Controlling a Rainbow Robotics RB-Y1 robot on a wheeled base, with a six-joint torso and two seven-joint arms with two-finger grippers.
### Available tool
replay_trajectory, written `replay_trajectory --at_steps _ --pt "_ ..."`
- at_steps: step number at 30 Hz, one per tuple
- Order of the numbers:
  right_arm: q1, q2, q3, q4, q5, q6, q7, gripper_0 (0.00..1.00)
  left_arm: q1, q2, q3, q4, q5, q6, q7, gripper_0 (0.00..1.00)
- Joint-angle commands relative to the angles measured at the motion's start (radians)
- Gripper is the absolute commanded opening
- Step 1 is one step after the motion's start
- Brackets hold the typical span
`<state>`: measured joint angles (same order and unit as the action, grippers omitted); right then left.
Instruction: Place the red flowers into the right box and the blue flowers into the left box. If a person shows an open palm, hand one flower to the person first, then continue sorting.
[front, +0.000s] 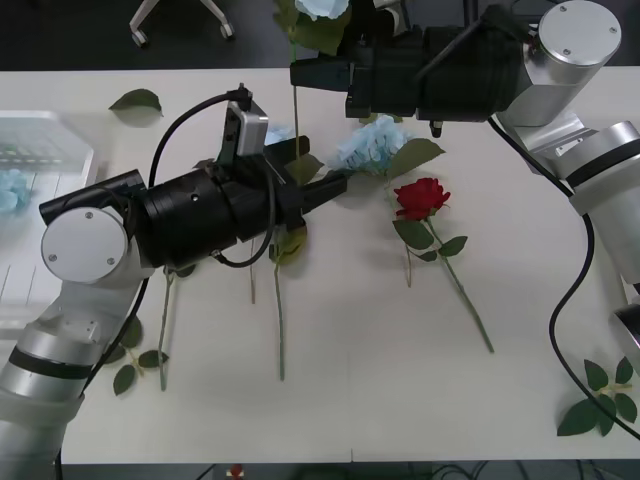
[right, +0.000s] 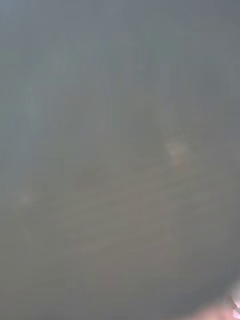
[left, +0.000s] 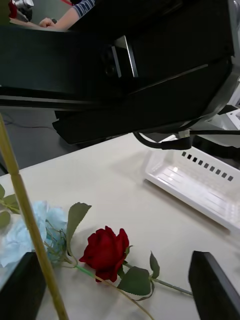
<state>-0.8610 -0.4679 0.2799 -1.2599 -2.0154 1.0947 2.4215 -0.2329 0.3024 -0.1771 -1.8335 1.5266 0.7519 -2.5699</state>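
The left box (front: 40, 170), a ribbed white tray, sits at the table's left edge. The left gripper (front: 335, 186) hovers mid-table, fingers spread wide, empty. A blue flower (front: 365, 148), pale and fluffy, lies just beside a deep-red rose (front: 421, 197). The right gripper (front: 305, 72) holds a stem (front: 295, 110); its fingers are shut on it.

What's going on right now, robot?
Right gripper holds raised blue flower by stem. Left gripper open at that stem. One red rose lies on table, nothing blocking.
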Motion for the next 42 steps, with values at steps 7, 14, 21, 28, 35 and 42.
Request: replay_trajectory --at_steps 7,14,21,28,35,42 --pt "-0.018 0.000 -0.008 -0.041 -0.003 0.013 0.034 0.00 -0.023 -0.016 0.007 0.003 -0.013 -0.014 0.007 0.00" --pt "-0.018 0.000 -0.007 -0.039 -0.003 0.013 0.034 0.00 -0.023 -0.016 0.007 0.003 -0.014 -0.014 0.017 0.00" --pt "-0.018 -0.001 -0.008 -0.041 -0.003 0.013 0.033 0.79 -0.023 -0.016 0.007 0.003 -0.014 -0.014 0.028 0.00" --pt "-0.018 -0.006 -0.008 -0.041 0.012 0.005 0.042 1.00 -0.023 -0.016 0.021 0.002 -0.011 -0.008 0.047 0.00" --pt "-0.018 -0.029 -0.008 -0.039 0.029 0.010 0.036 1.00 -0.039 0.017 0.133 0.002 -0.042 0.095 0.163 0.00" --pt "-0.018 -0.100 -0.008 -0.041 0.109 0.045 -0.021 1.00 -0.040 0.067 0.292 0.002 -0.181 0.218 0.320 0.00"
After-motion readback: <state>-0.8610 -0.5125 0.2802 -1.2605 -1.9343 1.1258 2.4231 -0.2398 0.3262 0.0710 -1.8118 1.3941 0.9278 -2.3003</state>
